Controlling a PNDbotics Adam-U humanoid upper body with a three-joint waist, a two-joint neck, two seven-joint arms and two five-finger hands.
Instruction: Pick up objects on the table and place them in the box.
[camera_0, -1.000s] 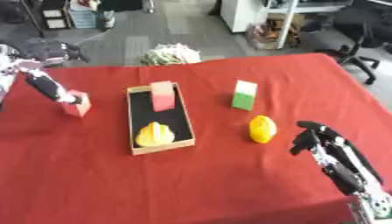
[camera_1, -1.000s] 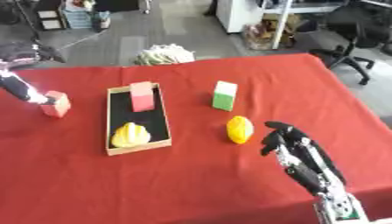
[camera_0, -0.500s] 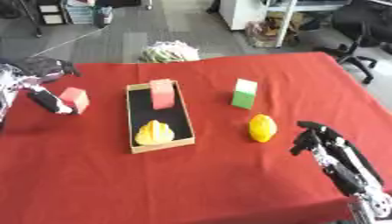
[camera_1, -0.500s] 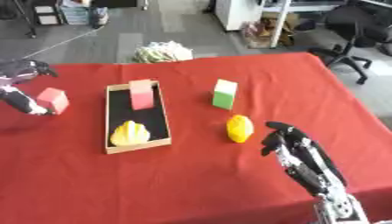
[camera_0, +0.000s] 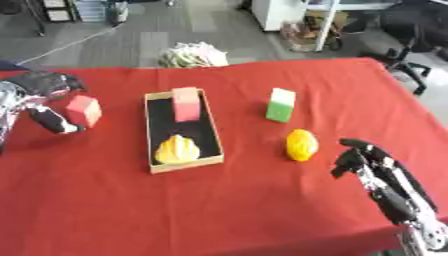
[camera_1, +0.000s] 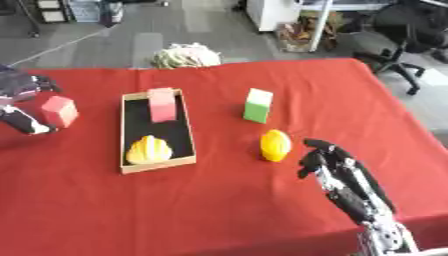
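Red cloth table, box with two items, three items outside it; grey-floored office behind.

Left eye view: the table runs to the far edge, where a pale bundle lies on the floor; office chair at upper right. Box, shallow, tan rim and black lining, long axis running near to far. Inside: pink block at the far end, yellow croissant at the near end. Right of the box: green-and-white block upright; yellow lemon nearer, long axis near to far. Left hand open round a red block, left of the box.

Right eye view: right hand at lower right, fingers relaxed, holding nothing, beside the lemon but apart from it.
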